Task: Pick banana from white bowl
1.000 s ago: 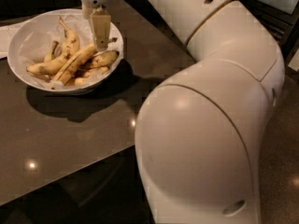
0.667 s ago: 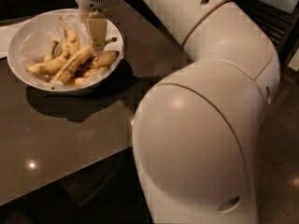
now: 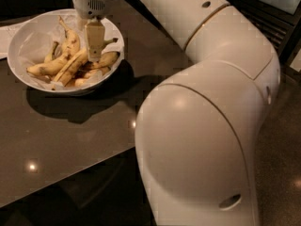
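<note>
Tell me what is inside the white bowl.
Several brown-spotted bananas on crinkled white paper fill the white bowl; the longest banana lies diagonally. The claw hangs over them, covering whatever lies beneath it.

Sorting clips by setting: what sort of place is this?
Probably an indoor kitchen or café counter: a dark polished countertop reflecting ceiling lights, and a paper-lined white bowl of spotted bananas. The robot's claw hangs over the bowl's right side.

Bulky white arm (image 3: 202,126) bent at the elbow in the foreground, reaching back toward upper left. At its end, gripper (image 3: 94,44) hanging straight down beneath the pale wrist (image 3: 92,1).
</note>
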Robot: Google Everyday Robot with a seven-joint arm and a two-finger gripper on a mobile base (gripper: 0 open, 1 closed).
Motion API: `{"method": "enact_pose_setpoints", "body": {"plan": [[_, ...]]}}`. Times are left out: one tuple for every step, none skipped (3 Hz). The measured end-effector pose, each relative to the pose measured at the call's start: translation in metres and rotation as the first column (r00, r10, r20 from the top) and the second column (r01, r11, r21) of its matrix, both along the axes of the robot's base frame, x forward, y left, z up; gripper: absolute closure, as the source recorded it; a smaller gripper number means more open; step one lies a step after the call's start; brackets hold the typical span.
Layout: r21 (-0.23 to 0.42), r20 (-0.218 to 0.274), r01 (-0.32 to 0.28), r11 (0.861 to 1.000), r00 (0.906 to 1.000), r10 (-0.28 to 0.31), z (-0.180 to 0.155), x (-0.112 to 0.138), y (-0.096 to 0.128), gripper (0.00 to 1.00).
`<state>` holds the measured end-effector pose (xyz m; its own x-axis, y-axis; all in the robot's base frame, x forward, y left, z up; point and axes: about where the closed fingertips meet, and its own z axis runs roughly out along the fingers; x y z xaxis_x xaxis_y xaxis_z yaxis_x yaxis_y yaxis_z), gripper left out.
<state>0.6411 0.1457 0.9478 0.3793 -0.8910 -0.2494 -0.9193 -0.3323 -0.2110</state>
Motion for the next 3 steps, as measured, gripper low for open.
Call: {"method": "enact_pose_setpoints", "body": {"plan": [[0.013, -0.025, 0.001, 1.0, 0.9997, -0.001, -0.007, -0.002, 0.002, 0.28], [0.019, -0.043, 0.005, 1.0, 0.9991, -0.004, -0.013, 0.0, 0.002, 0.28], [0.017, -0.056, 0.011, 1.0, 0.9984, -0.01, -0.019, 0.004, 0.0, 0.29]]}}
